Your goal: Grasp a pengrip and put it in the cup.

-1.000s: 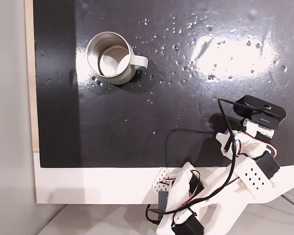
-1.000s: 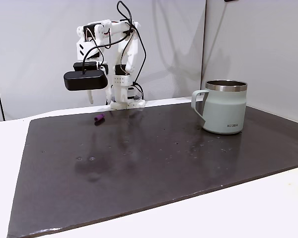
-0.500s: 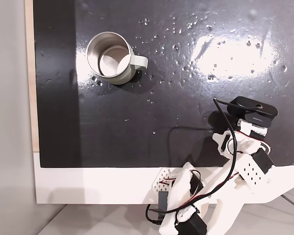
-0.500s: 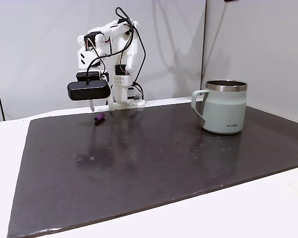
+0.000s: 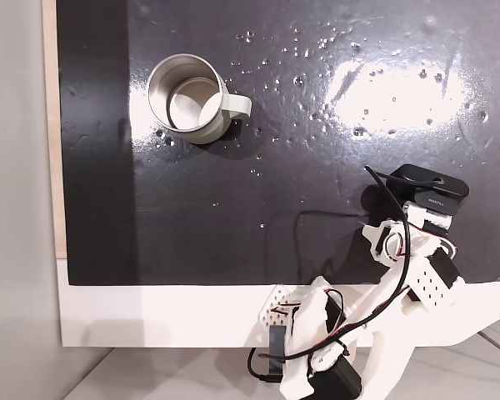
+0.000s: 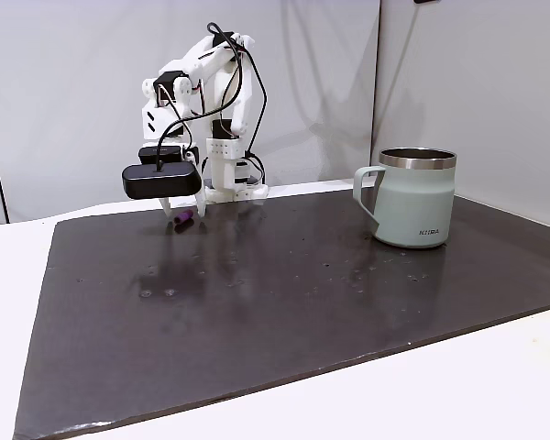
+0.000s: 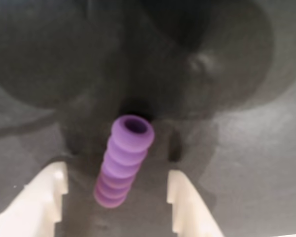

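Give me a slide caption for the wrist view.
Open gripper straddling the ribbed purple pengrip lying on the dark mat.

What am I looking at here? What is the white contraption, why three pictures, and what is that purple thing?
The white contraption is a small robot arm with a two-finger gripper. One fixed view looks straight down on the dark mat, another looks across it from the side, and the wrist view rides on the arm. On the mat stand a metal cup and a little ribbed purple pengrip. The gripper is open, one finger on each side of the pengrip, holding nothing yet.
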`<state>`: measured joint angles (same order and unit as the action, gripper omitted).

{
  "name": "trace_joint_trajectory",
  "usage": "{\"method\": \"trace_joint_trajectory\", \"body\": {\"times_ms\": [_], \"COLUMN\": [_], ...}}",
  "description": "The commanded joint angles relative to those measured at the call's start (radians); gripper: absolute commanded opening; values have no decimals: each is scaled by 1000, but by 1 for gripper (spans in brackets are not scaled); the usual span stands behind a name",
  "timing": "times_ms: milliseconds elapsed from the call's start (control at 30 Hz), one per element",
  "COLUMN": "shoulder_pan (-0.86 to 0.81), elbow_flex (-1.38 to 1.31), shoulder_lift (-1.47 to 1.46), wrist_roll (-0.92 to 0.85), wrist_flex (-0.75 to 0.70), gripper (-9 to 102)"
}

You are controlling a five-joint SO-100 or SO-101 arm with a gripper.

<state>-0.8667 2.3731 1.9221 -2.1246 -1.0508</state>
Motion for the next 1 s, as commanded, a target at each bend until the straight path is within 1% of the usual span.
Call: {"method": "trace_joint_trajectory", "body": {"times_ms": [0, 267, 467, 800, 967], "shoulder_pan": [-6, -8, -9, 5, 51], "elbow_flex": [17, 63, 63, 60, 46], "shoulder_lift": [6, 8, -12, -14, 5], "wrist_roll": [14, 15, 21, 57, 146], "wrist_flex": [34, 100, 133, 135, 118], "gripper": [23, 17, 11, 3, 3]}}
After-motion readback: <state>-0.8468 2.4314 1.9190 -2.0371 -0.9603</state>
